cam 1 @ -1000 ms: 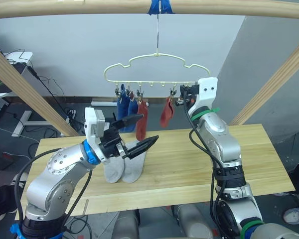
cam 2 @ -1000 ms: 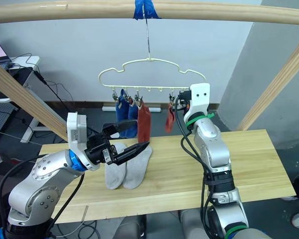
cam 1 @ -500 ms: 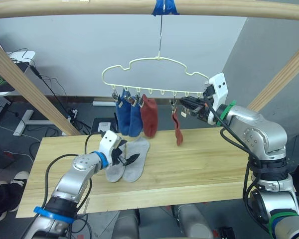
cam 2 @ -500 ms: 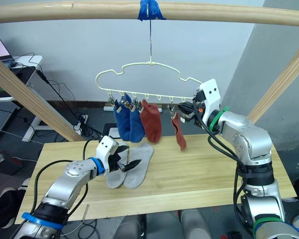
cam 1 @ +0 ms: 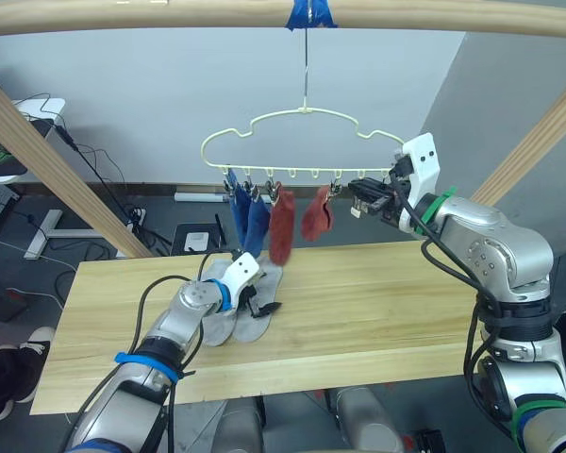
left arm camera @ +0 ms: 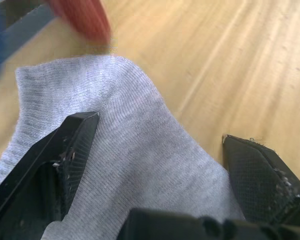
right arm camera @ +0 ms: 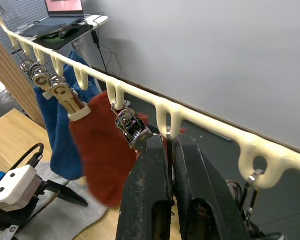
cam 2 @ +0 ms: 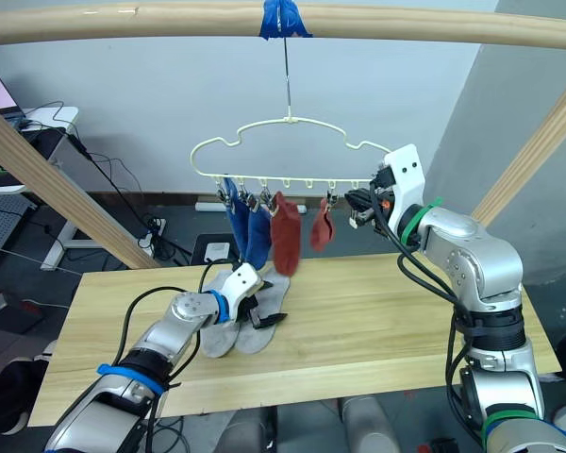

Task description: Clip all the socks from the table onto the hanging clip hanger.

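Two light grey socks (cam 1: 234, 319) lie side by side on the table (cam 1: 387, 302). My left gripper (cam 1: 261, 300) is open and low over the right-hand one, and the left wrist view has its fingers (left arm camera: 72, 150) standing on either side of the grey sock (left arm camera: 135, 165). The pale yellow clip hanger (cam 1: 302, 142) hangs from the top beam. Two blue socks (cam 1: 245, 219) and two rust red socks (cam 1: 281, 226) are clipped to it. My right gripper (right arm camera: 169, 165) is shut on a metal clip at the hanger's right part, beside the right red sock (cam 1: 316, 215).
A round wooden beam (cam 1: 170, 14) runs overhead, with blue tape (cam 1: 307, 11) where the hook hangs. Slanted wooden poles stand at the left (cam 1: 57, 179) and the right (cam 1: 538, 142). Bare tabletop spreads to the right of the grey socks.
My left gripper has slid right and down onto the right grey sock. The hanger has shifted a little right, and the right red sock has swung up.
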